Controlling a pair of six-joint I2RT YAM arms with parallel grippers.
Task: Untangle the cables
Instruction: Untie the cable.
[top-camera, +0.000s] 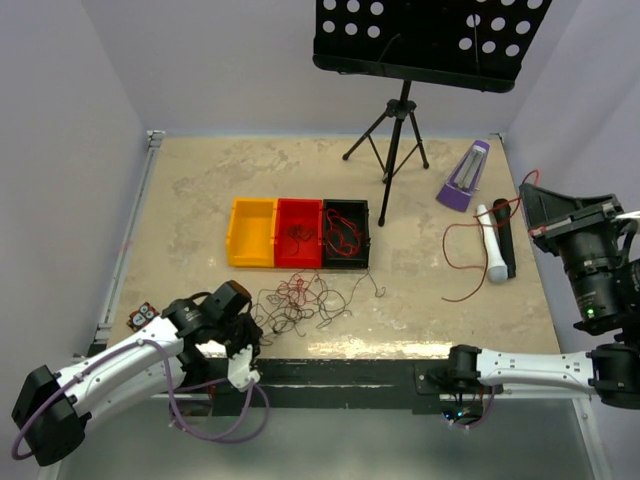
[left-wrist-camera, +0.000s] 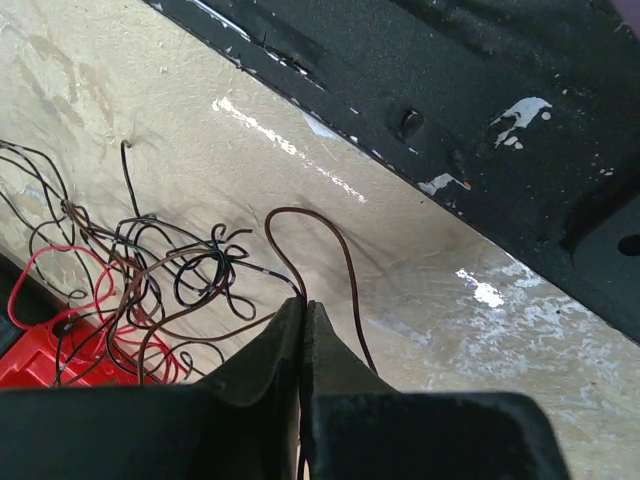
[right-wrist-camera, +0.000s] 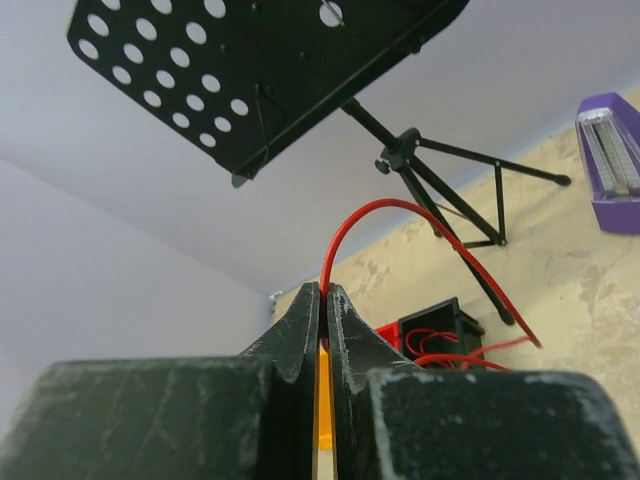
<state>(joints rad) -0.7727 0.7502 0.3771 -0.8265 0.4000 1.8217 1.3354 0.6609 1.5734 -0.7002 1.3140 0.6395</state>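
On the mottled beige bench (top-camera: 200, 190), walled by pale lilac panels (top-camera: 60, 150), the cables (top-camera: 300, 298) lie tangled before three bins (top-camera: 252, 232); left jaws are clamped on a brown cable (left-wrist-camera: 290, 209), right jaws on a red cable (right-wrist-camera: 385, 202).

Pale lilac walls (top-camera: 200, 60) enclose my mottled beige surface (top-camera: 200, 190); a black music stand (top-camera: 430, 40) rises at its far edge.

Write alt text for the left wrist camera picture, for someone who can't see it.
The left arm's two dark fingers, pressed together, pinch a thin brown cable that loops up over a pale tabletop. Left of them lies a tangle of black, brown and red cables near a red bin; a black bar crosses the top right.
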